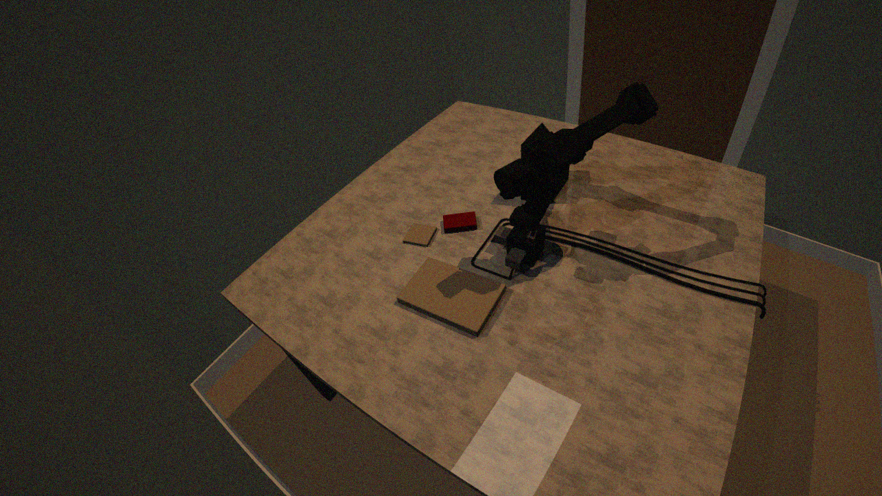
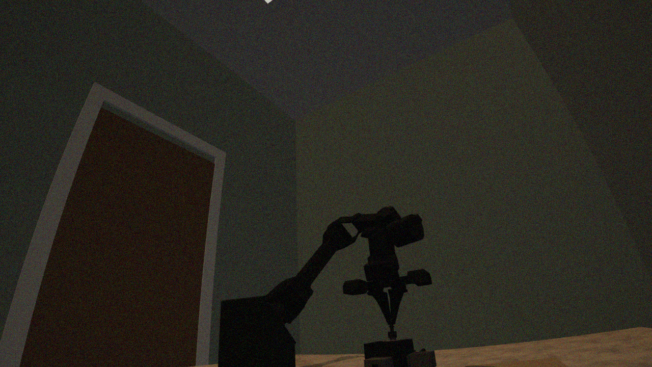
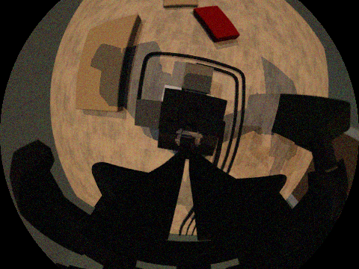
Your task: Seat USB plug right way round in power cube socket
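The dark power cube (image 2: 387, 347) (image 3: 192, 108) stands on the table, with grey blocks at its sides. The small dark USB plug (image 2: 391, 335) (image 3: 187, 140) stands upright on top of the cube, at the socket. My gripper (image 2: 391, 322) (image 3: 187, 153) points straight down above the cube and is shut on the upper part of the plug. In the top view the fingers, plug and cube merge into one dark shape. How deep the plug sits, and which way round it faces, cannot be told; the fingers and the darkness hide the socket opening.
Black cables (image 1: 653, 261) (image 3: 242, 97) loop around the cube and run to the table's edge. A large tan board (image 1: 456, 311) (image 3: 87, 82), a red box (image 1: 459, 220) (image 3: 216, 22) and a small tan tile (image 1: 419, 233) lie nearby. A white sheet (image 1: 521, 431) lies farther off.
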Controlling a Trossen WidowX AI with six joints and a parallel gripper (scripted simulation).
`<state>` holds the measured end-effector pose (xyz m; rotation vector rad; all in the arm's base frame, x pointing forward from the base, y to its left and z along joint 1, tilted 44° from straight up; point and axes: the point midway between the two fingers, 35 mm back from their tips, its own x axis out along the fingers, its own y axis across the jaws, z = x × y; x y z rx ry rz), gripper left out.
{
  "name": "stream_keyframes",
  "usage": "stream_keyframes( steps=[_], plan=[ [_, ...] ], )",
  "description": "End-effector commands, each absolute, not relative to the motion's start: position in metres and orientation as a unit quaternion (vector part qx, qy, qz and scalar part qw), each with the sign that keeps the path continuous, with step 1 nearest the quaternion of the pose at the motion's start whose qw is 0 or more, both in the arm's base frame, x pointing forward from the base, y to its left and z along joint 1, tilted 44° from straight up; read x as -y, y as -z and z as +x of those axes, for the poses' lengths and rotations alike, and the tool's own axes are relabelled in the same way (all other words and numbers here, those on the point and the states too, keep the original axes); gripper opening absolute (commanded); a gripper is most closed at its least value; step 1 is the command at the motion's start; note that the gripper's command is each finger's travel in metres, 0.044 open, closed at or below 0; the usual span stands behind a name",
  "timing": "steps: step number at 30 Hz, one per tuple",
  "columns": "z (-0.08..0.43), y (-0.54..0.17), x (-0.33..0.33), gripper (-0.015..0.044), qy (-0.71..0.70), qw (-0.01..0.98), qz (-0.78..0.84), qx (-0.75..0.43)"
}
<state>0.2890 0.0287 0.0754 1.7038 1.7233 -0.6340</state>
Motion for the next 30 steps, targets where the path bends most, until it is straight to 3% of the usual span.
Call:
stream_keyframes(
  steps=[1, 30],
  plan=[
    [0.289, -0.076, -0.028, 0.0, 0.24, 0.313, 0.646, -0.653],
    [0.288, -0.09, -0.014, 0.0, 0.241, 0.313, 0.646, -0.653]
  ],
)
